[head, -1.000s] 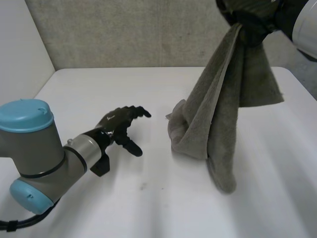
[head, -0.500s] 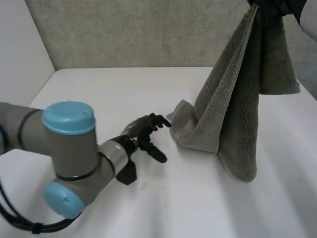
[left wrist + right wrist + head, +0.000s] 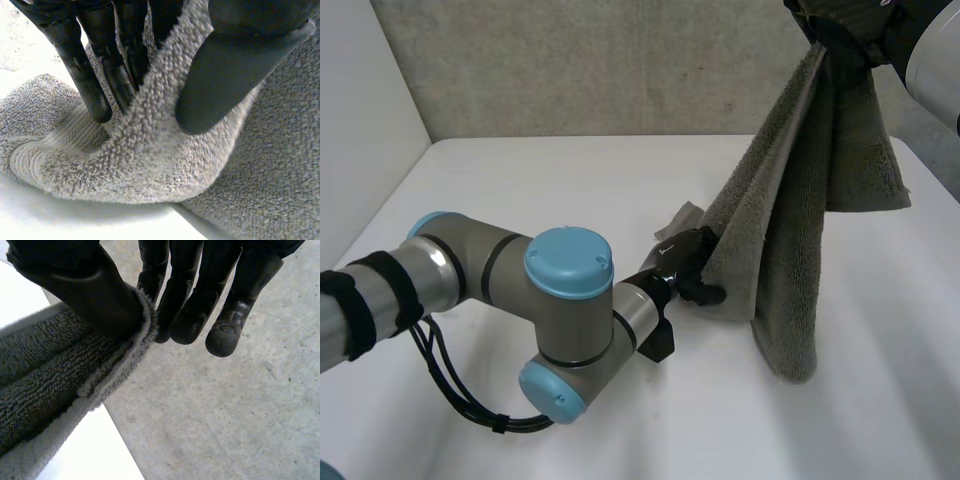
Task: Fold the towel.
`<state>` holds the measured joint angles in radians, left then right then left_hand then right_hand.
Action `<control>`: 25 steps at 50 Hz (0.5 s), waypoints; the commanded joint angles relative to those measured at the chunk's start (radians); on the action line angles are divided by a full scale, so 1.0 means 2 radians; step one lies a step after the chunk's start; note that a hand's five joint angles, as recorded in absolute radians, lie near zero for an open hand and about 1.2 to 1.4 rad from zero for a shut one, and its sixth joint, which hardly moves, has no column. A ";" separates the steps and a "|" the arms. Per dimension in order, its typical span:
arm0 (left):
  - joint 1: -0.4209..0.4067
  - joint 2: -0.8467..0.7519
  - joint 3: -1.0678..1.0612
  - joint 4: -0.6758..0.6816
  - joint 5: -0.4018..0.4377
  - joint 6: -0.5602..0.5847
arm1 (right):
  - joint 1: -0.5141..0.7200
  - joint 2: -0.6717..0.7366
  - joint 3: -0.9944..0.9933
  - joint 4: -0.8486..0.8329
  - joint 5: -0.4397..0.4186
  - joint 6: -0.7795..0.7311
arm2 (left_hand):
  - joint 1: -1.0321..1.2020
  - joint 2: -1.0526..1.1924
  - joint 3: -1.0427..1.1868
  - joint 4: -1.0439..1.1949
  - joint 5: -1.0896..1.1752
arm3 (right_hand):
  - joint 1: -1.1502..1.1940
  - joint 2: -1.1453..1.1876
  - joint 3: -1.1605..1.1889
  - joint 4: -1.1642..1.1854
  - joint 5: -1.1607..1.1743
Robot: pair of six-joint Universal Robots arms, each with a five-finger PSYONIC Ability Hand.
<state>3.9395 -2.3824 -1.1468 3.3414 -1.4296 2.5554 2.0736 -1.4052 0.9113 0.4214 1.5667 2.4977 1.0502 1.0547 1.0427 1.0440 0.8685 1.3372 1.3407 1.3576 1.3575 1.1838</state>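
Black left hand (image 3: 240,60) and right hand (image 3: 75,280), each grasping the grey towel (image 3: 790,230).
Left hand: thumb and fingers (image 3: 92,75) pinch a low fold of the towel just above the white counter (image 3: 520,190). Right hand: raised high over the counter's far right, thumb and fingers nipping the towel's top edge. Towel: hangs from the right hand in long folds, lower end bunched on the counter at the left hand.

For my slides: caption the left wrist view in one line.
Left robot hand pinches a fold of the grey towel between thumb and fingers, close to the white table.
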 commanded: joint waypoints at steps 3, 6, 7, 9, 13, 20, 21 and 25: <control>0.020 0.042 -0.026 -0.021 0.004 0.018 | -0.007 -0.005 -0.001 -0.009 -0.004 -0.004 | 0.173 0.171 0.177 0.176 0.177 | 0.030 0.028 0.019 0.019 0.019; 0.053 0.098 -0.058 -0.038 0.008 0.041 | -0.007 -0.005 -0.001 -0.009 -0.006 -0.003 | 0.173 0.171 0.177 0.176 0.177 | 0.030 0.028 0.019 0.019 0.019; 0.054 0.098 -0.059 -0.039 0.008 0.042 | -0.007 -0.005 -0.001 -0.009 -0.006 -0.003 | 0.173 0.171 0.177 0.176 0.177 | 0.030 0.028 0.019 0.019 0.019; 0.069 0.122 -0.069 -0.048 0.012 0.057 | -0.007 -0.005 0.001 -0.009 -0.006 -0.003 | 0.173 0.171 0.177 0.176 0.177 | 0.030 0.028 0.019 0.019 0.019; 0.109 0.185 -0.075 -0.121 0.071 0.100 | -0.007 -0.016 0.003 -0.009 -0.006 -0.003 | 0.173 0.171 0.177 0.176 0.177 | 0.030 0.028 0.019 0.019 0.019; 0.156 0.228 -0.039 -0.257 0.169 0.139 | -0.005 -0.037 0.003 -0.009 -0.007 -0.002 | 0.173 0.171 0.177 0.176 0.177 | 0.030 0.028 0.019 0.019 0.019; 0.168 0.231 -0.024 -0.284 0.177 0.153 | -0.005 -0.038 0.004 -0.008 -0.006 -0.002 | 0.173 0.171 0.177 0.176 0.177 | 0.030 0.028 0.019 0.019 0.019; 0.199 0.226 0.029 -0.344 0.176 0.203 | -0.002 -0.038 0.014 -0.008 -0.007 -0.004 | 0.173 0.171 0.177 0.176 0.177 | 0.030 0.028 0.019 0.019 0.019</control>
<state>4.2440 -1.9290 -1.2364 2.8566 -1.1147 2.8317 2.0630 -1.4744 0.9186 0.4036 1.5525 2.4931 1.1848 1.2165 1.2148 1.2169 1.0244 1.3372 1.3407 1.3576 1.3575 1.1837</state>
